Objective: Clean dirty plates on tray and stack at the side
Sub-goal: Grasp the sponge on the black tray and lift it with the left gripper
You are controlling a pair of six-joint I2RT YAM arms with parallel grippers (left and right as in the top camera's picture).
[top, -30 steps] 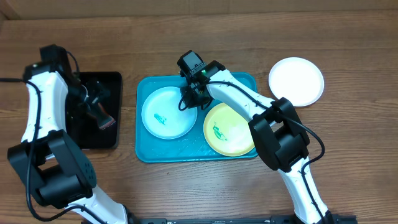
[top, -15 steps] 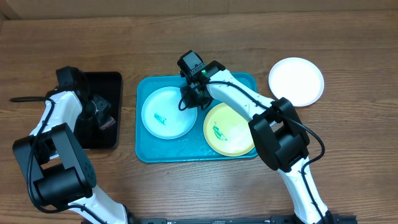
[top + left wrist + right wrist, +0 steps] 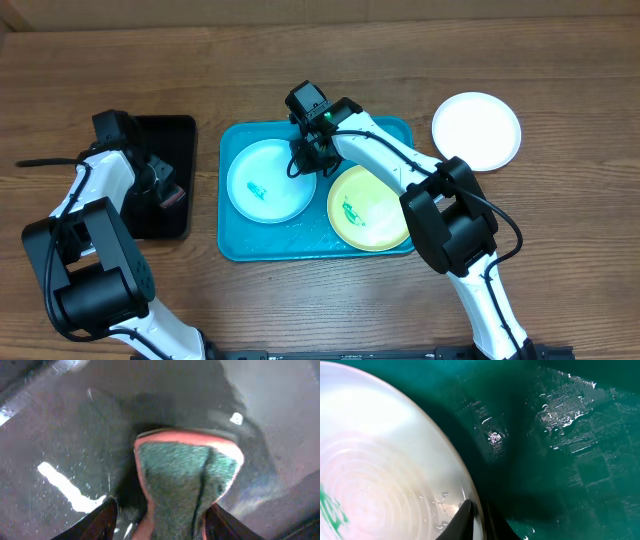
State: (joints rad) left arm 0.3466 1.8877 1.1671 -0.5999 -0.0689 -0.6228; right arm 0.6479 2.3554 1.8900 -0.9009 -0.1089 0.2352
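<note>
The turquoise tray [image 3: 240, 245] holds the light cyan plate [image 3: 268, 180] on its left and the yellow-green plate [image 3: 370, 208] on its right, each with a teal-green smear. The white plate [image 3: 477, 131] lies on the table at the right. My right gripper [image 3: 303, 165] is shut on the cyan plate's right rim, which also shows in the right wrist view [image 3: 385, 475] with a finger on each side [image 3: 479, 519]. My left gripper [image 3: 165, 192] is over the black tray [image 3: 185, 130], its fingers [image 3: 159, 520] closing on a pink-and-green sponge [image 3: 187, 477].
The black tray's wet floor [image 3: 65, 460] lies under the sponge. The wet turquoise tray floor [image 3: 570, 435] lies beside the cyan plate. Wooden table [image 3: 560, 260] surrounds both trays.
The left arm swung in and lowered onto the black tray with the sponge, and its gripper is still moving and closing. The right arm and the plates have not moved.
</note>
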